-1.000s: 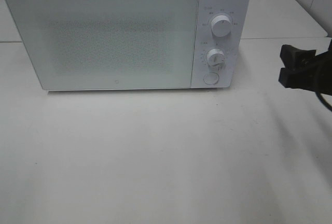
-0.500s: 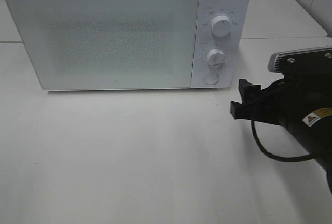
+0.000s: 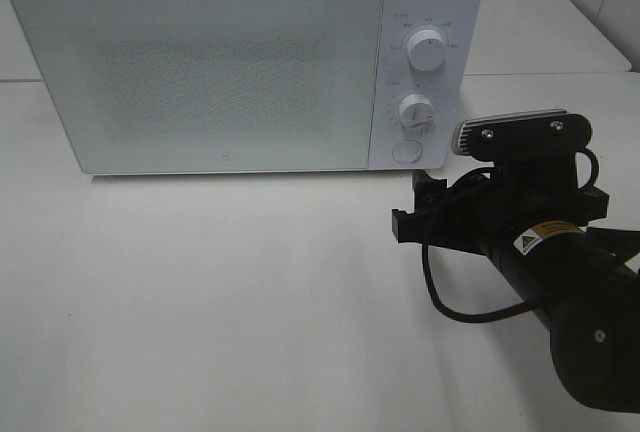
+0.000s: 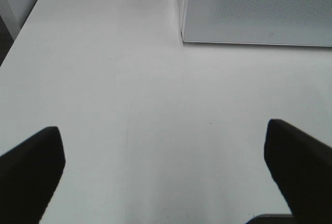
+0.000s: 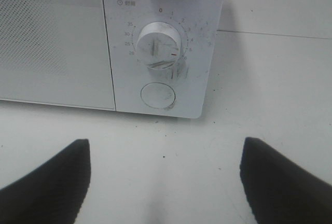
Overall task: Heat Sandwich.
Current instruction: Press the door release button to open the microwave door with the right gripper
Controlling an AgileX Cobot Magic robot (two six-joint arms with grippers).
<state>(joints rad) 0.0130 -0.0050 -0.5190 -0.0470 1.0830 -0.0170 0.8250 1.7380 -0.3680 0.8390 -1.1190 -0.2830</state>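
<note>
The sandwich is out of view. The white microwave stands at the back of the table with its door shut; its frosted door shows nothing inside. My right gripper is open and empty, just in front of and below the control panel, apart from it. In the right wrist view the gripper faces the round door button and the timer knob. My left gripper is open and empty over bare table, with the microwave's front corner ahead of it. It is outside the exterior high view.
The control panel carries an upper knob, the timer knob and the round button. The white table spreads in front of the microwave. A black cable loops beside my right arm.
My right arm has come in from the right edge, moving left and nearer to the microwave's control panel. The microwave has not changed.
</note>
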